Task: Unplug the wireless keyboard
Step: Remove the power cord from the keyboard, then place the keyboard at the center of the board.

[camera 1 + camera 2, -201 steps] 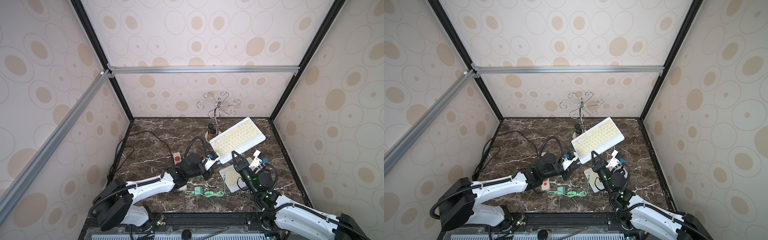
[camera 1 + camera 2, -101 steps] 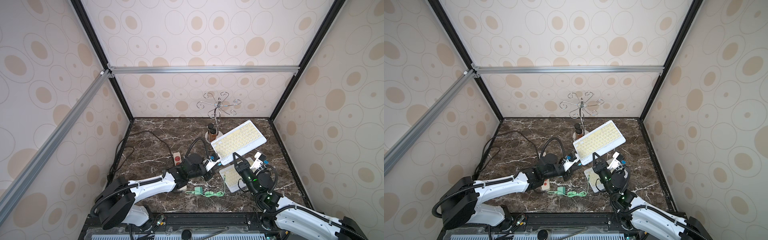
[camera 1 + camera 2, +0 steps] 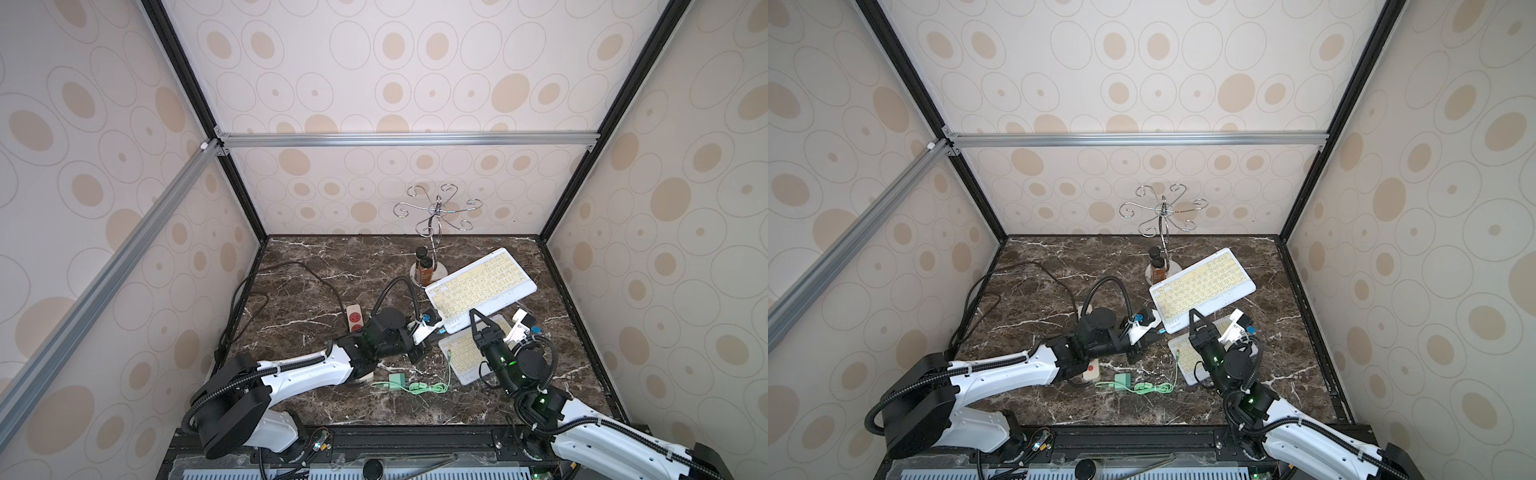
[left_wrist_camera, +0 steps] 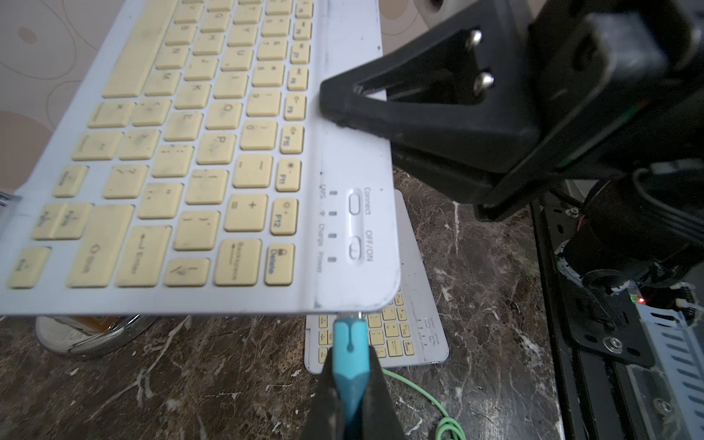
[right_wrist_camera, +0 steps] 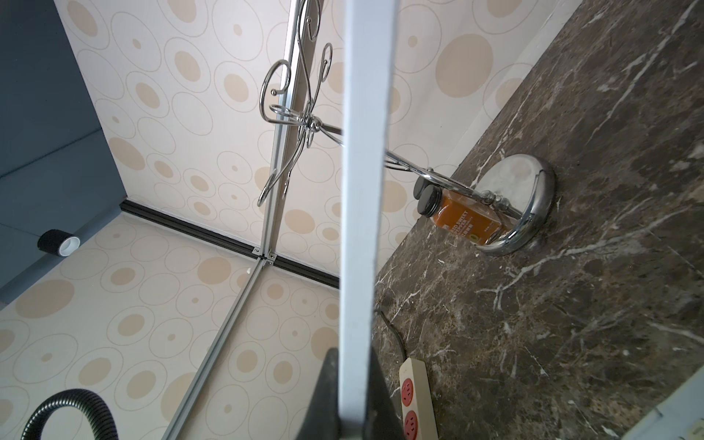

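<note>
Left pincer [image 4: 350, 365]: clenched on the blue cable plug [image 4: 349, 337], whose metal tip meets the keyboard's near-left corner.
Right pincer [image 5: 352, 354]: clamped on the near edge of the white wireless keyboard with pale yellow keys [image 3: 482, 286].
Keyboard: held tilted above the dark marble table [image 3: 311, 291], right of centre; its keys are smudged grey.
Change: a second ago its far edge sat higher; both grips are unchanged.
Count: two keyboards, with a smaller white keyboard [image 3: 465, 359] lying flat beneath; two black-capped bottles [image 3: 424, 268]; one white power strip [image 3: 354, 318].

Stretched inward, tips near each other.
Pinched shut at left gripper [image 4: 350, 364], held level; clamped at right gripper [image 3: 473, 316], tilted upward.
</note>
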Controlling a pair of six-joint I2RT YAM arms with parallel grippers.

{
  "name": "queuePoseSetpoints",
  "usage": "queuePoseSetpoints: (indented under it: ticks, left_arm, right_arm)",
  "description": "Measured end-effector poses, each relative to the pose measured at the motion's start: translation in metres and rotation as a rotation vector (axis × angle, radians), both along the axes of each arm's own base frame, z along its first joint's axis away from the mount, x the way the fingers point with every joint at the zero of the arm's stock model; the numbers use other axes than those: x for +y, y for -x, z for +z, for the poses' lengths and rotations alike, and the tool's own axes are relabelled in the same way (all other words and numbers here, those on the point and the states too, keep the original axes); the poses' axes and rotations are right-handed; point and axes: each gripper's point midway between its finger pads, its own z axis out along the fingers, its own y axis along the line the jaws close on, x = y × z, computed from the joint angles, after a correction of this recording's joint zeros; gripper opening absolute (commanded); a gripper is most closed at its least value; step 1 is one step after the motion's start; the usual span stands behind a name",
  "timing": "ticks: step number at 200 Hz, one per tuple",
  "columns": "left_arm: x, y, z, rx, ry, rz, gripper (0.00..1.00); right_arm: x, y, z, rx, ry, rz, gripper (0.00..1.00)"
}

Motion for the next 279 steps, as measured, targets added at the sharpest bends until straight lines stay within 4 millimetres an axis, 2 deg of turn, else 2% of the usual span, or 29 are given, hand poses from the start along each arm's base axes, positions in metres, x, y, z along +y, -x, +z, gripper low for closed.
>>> queuePoseSetpoints:
  ticks: [92, 108, 123, 137, 159, 207, 241, 279]
  left_arm:
    - [0.002, 0.002, -0.005, 0.002, -0.009, -0.004, 0.0]
    - [0.003, 0.006, -0.007, 0.009, -0.014, -0.017, 0.0]
    - [0.003, 0.009, 0.002, -0.002, 0.006, -0.03, 0.0]
    - [0.003, 0.011, 0.007, -0.011, 0.019, -0.042, 0.0]
    - [0.003, 0.011, 0.008, -0.013, 0.019, -0.045, 0.0]
    - [0.004, 0.009, 0.008, -0.019, 0.018, -0.031, 0.0]
    - [0.011, 0.007, 0.016, -0.047, 0.038, 0.002, 0.0]
    - [0.021, 0.005, 0.026, -0.082, 0.07, 0.047, 0.0]
  right_arm:
    - [0.0, -0.005, -0.018, 0.09, -0.056, -0.029, 0.0]
    - [-0.02, -0.014, -0.026, 0.1, -0.032, -0.153, 0.0]
    - [-0.04, -0.02, -0.044, 0.139, 0.024, -0.271, 0.0]
    - [-0.046, -0.022, -0.054, 0.164, 0.064, -0.316, 0.0]
    - [-0.051, -0.023, -0.058, 0.173, 0.09, -0.349, 0.0]
    - [-0.056, -0.022, -0.067, 0.209, 0.107, -0.379, 0.0]
    - [-0.053, -0.022, -0.084, 0.28, 0.132, -0.371, 0.0]
    - [-0.041, -0.024, -0.115, 0.366, 0.177, -0.321, 0.0]
